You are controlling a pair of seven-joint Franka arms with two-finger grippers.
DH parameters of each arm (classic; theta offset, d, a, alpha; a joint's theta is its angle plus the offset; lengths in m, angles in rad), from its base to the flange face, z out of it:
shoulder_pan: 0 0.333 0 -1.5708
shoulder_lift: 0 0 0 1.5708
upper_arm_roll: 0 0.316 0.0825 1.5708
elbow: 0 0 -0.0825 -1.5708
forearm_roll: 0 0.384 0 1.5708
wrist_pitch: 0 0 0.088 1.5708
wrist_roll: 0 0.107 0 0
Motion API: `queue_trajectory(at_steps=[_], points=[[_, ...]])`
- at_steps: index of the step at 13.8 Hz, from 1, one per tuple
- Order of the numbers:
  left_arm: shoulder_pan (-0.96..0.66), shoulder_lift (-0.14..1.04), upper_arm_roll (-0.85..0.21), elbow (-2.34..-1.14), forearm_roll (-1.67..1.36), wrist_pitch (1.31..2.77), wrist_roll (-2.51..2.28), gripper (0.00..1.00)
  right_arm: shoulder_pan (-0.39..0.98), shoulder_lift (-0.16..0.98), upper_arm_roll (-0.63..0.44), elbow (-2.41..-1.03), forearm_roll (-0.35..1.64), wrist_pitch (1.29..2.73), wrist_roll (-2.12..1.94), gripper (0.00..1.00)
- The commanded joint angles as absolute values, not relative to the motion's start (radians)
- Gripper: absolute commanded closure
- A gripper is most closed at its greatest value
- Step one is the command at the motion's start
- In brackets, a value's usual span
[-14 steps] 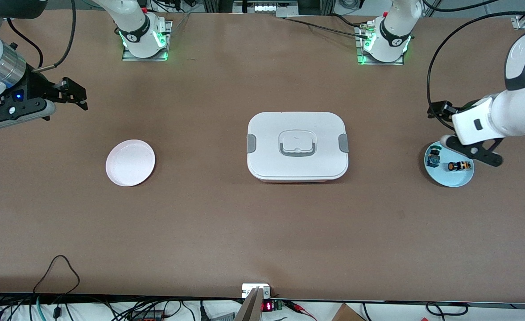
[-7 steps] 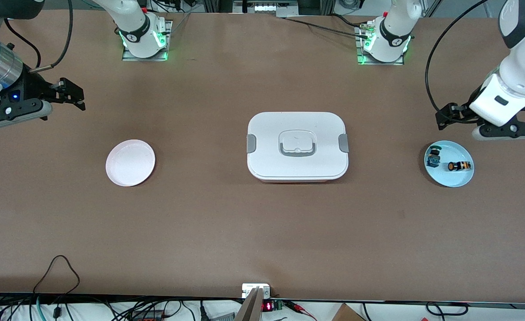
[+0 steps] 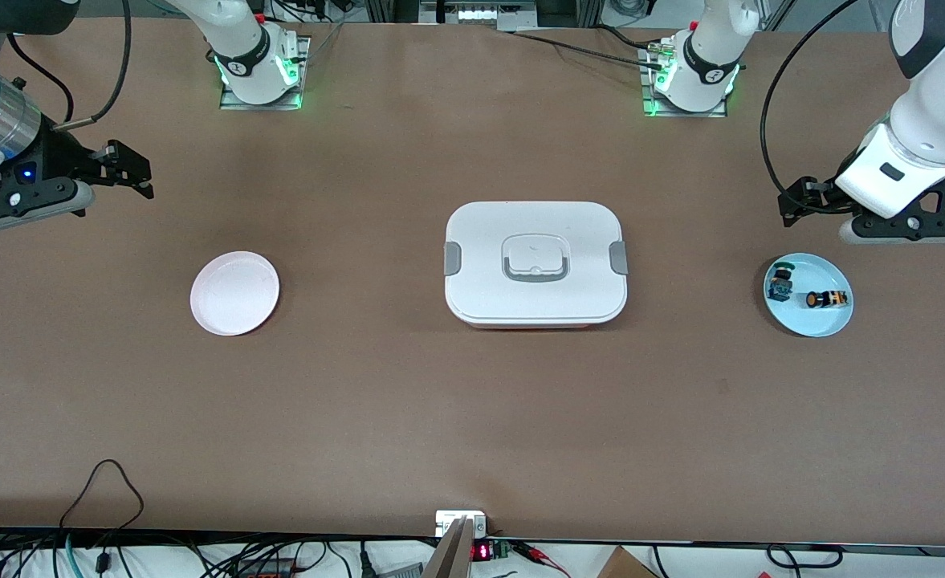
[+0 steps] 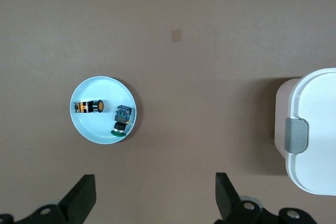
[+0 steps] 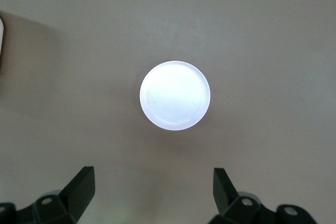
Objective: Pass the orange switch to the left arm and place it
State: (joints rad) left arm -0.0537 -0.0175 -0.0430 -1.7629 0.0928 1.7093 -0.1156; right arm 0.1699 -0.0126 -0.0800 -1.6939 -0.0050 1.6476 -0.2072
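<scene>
The orange switch [image 3: 825,299] [image 4: 89,107] lies on its side on a small blue plate [image 3: 809,327] [image 4: 100,85] at the left arm's end of the table. My left gripper [image 3: 795,201] [image 4: 155,182] hangs open and empty over bare table just beside that plate. The white box [image 3: 535,262] [image 4: 315,129] with grey clips sits mid-table, lid on. My right gripper [image 3: 128,167] [image 5: 152,177] hangs open and empty over bare table at the right arm's end, beside the pink plate [image 3: 234,292] [image 5: 175,95].
A green-capped switch [image 3: 780,281] [image 4: 122,121] shares the blue plate with the orange one. The pink plate holds nothing. Cables [image 3: 103,482] and electronics line the table edge nearest the front camera.
My left hand has drawn back off the blue plate toward the robot bases, so the whole plate shows. The right gripper has shifted only slightly.
</scene>
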Motion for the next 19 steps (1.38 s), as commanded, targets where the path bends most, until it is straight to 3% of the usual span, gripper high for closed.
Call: queue_trajectory(at_steps=[1, 7, 19], points=[[-0.091, -0.038, 0.009, -1.761, 0.066, 1.698, -0.091, 0.00, 0.166, -0.028, -0.078, -1.697, 0.003, 1.635, -0.198, 0.00], [-0.080, -0.031, 0.002, -1.701, 0.066, 1.611, -0.086, 0.00, 0.164, -0.028, -0.080, -1.698, 0.003, 1.634, -0.198, 0.00], [-0.092, -0.020, -0.006, -1.697, 0.067, 1.609, -0.083, 0.00, 0.163, -0.028, -0.080, -1.698, 0.005, 1.634, -0.198, 0.00]])
